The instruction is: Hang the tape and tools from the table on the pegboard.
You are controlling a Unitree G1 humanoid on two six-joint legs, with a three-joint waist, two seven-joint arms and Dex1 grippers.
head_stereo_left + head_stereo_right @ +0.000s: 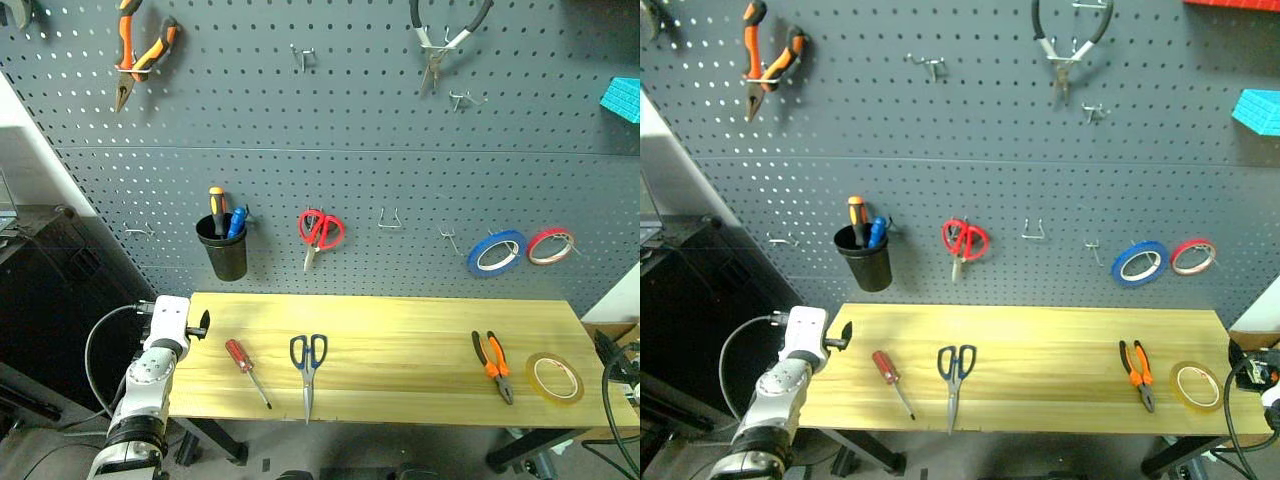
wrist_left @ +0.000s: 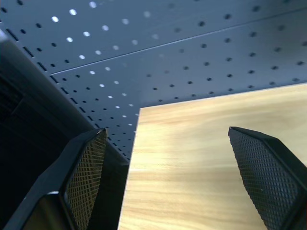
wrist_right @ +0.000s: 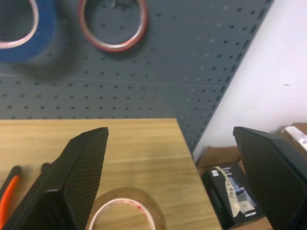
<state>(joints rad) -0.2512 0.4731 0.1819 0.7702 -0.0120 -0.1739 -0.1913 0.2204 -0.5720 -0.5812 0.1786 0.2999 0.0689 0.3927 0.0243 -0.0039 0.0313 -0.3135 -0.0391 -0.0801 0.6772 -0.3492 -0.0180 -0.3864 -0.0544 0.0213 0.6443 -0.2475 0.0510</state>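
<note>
On the light wooden table (image 1: 400,325) lie a red-handled screwdriver (image 1: 245,368), dark blue scissors (image 1: 308,360), small orange-and-black pliers (image 1: 493,366) and a tan tape roll (image 1: 555,377). The dark grey pegboard (image 1: 350,130) rises behind it. My left gripper (image 1: 200,324) hovers open at the table's left end, well left of the screwdriver; its fingers (image 2: 86,167) frame the table's far left corner. My right gripper (image 3: 170,132) is open at the table's right end, just before the tape (image 3: 122,211), with the pliers' handle (image 3: 8,191) beside it.
Hanging on the pegboard are a black cup of screwdrivers (image 1: 222,250), red scissors (image 1: 321,230), blue tape (image 1: 497,252), red tape (image 1: 550,245), large orange pliers (image 1: 140,55) and black-handled pliers (image 1: 445,35). Bare hooks (image 1: 389,218) sit between them. Boxes (image 3: 230,187) lie off the table's right end.
</note>
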